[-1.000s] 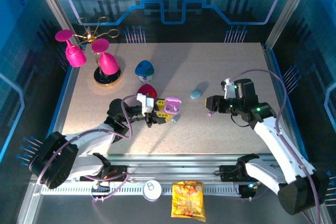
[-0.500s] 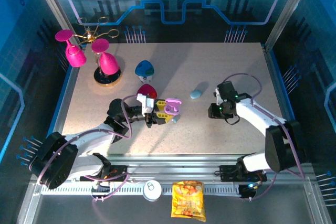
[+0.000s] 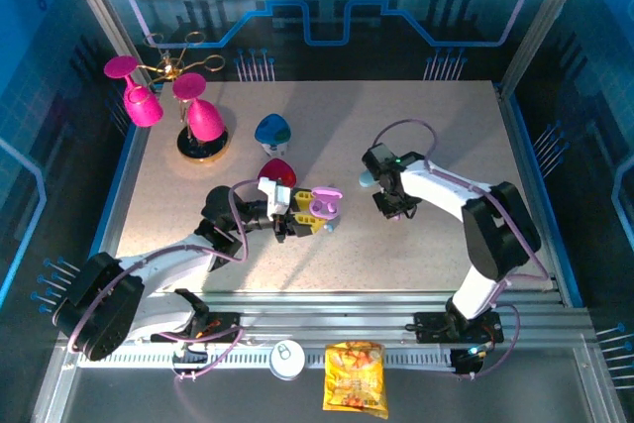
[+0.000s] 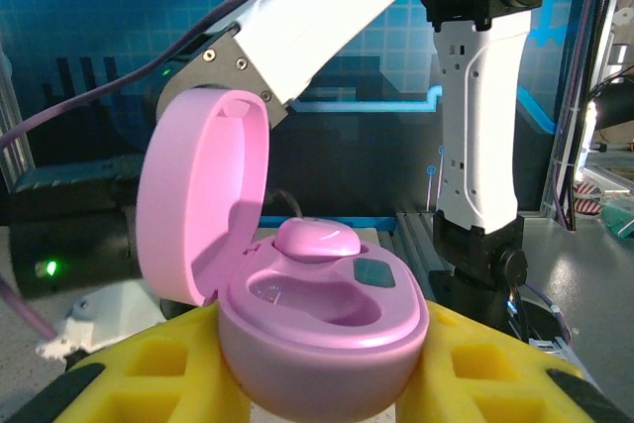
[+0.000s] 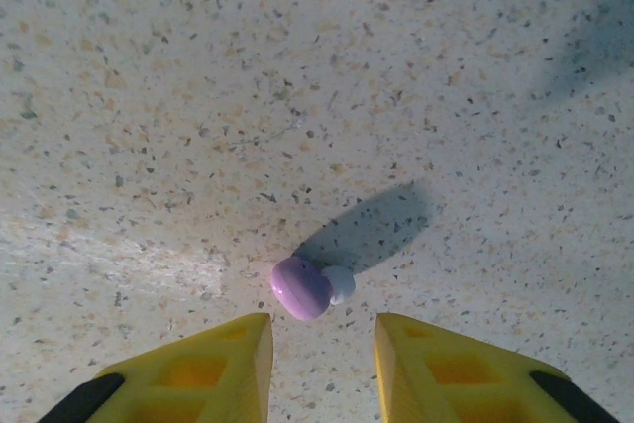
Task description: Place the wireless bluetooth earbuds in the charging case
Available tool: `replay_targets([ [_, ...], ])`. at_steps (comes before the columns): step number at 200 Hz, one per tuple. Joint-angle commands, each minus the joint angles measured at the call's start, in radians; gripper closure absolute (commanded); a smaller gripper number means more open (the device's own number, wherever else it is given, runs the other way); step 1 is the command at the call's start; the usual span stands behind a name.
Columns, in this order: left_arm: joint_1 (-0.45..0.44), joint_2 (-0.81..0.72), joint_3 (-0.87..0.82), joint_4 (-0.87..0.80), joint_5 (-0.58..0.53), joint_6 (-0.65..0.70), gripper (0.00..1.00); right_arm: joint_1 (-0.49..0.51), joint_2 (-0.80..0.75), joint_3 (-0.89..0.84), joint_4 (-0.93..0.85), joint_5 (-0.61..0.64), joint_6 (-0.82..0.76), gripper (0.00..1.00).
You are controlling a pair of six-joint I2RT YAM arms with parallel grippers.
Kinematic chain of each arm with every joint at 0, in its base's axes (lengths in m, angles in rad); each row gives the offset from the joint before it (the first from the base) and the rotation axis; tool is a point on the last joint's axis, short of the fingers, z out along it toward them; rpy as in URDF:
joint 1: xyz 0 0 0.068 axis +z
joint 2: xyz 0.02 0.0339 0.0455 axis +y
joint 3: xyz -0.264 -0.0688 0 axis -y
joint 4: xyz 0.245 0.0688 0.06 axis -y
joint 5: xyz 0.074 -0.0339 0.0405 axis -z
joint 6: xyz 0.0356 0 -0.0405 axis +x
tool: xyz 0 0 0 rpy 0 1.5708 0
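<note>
My left gripper point(image 3: 315, 213) is shut on the open pink charging case point(image 4: 322, 329), yellow fingers point(image 4: 139, 378) on both sides of its base. The lid point(image 4: 203, 200) stands up at the left. One pinkish-purple earbud point(image 4: 317, 238) sits in the far socket, and the near socket is bare. A second pinkish-purple earbud point(image 5: 302, 287) with a white tip lies on the table just ahead of my right gripper point(image 5: 322, 349), which is open and points down at it. In the top view the right gripper point(image 3: 388, 202) hangs over that spot. A small pale earbud point(image 3: 329, 226) lies beside the pink case.
A pale blue case point(image 3: 365, 180) lies by the right wrist. A red object point(image 3: 277, 170) and a blue-and-white one point(image 3: 272, 130) sit behind the left gripper. Pink glasses on a stand point(image 3: 193, 116) fill the back left. A can point(image 3: 288, 357) and snack bag point(image 3: 355, 375) lie on the front rail.
The right arm has swung left and inward toward the table's middle, its gripper now pointing down over the loose pink earbud. The left gripper and pink case have not moved.
</note>
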Motion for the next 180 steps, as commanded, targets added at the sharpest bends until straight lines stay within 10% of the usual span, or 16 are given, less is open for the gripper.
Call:
replay_targets([
  [1,0.003,-0.026,0.023,0.0,0.021,0.027,0.68,0.029,0.059,0.048,-0.101,0.079,-0.033,0.71],
  [180,0.003,-0.044,0.017,-0.043,0.01,0.056,0.67,0.058,0.208,0.124,-0.128,0.072,-0.089,0.79],
])
